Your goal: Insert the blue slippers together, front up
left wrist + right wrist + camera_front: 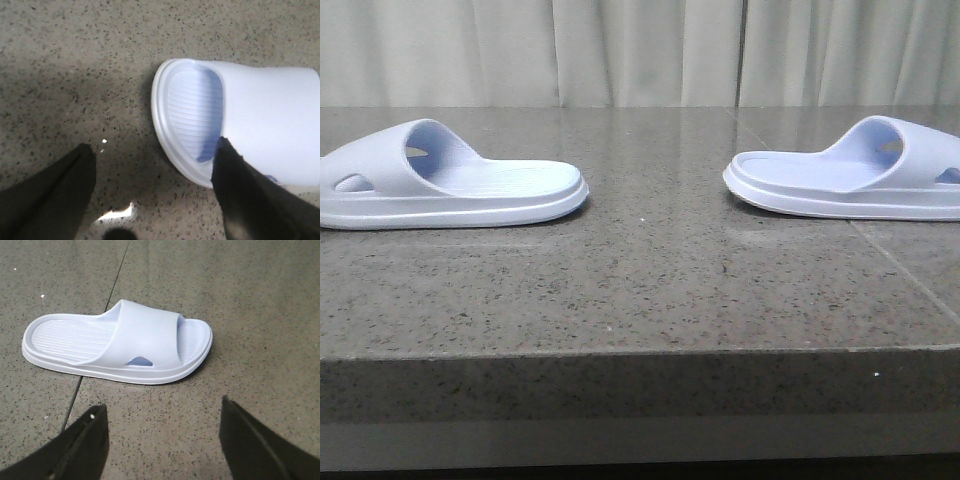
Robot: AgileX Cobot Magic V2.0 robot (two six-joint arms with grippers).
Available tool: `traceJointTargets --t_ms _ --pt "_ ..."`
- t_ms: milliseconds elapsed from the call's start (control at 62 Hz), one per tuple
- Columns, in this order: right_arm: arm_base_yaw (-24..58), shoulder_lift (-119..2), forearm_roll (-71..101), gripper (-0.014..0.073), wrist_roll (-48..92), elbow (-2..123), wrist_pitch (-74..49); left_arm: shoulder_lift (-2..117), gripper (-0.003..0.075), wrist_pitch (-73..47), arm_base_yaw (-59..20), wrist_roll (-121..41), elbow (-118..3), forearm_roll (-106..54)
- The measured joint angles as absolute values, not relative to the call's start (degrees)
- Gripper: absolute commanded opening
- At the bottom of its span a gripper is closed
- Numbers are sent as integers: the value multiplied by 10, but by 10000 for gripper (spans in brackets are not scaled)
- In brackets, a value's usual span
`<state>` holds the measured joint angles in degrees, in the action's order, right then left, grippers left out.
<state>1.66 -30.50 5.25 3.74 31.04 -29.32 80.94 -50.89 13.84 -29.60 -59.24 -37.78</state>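
Observation:
Two pale blue slippers lie flat on the stone table. The left slipper (440,180) lies at the left, its open heel end toward the middle. The right slipper (855,175) lies at the right, its heel end also toward the middle. No gripper shows in the front view. In the left wrist view my left gripper (155,150) is open above the table, one finger (240,185) over the edge of the left slipper (235,125). In the right wrist view my right gripper (162,412) is open and empty, the right slipper (120,342) lying whole beyond it.
The dark speckled stone table (650,290) has its front edge close to the camera. A seam in the stone (92,360) runs under the right slipper. A pale curtain (640,50) hangs behind the table. Bare stone lies between the two slippers.

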Motion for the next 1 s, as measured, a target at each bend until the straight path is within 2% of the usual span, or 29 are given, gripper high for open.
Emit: traceJointTargets --t_ms 371,790,1000 --pt "17 -305 52 500 37 310 -293 912 491 -503 147 -384 -593 -490" --pt "17 -305 52 500 37 310 -293 945 488 -491 147 -413 -604 -551" --pt "17 -305 52 500 37 310 -293 948 357 -507 147 -424 -605 -552"
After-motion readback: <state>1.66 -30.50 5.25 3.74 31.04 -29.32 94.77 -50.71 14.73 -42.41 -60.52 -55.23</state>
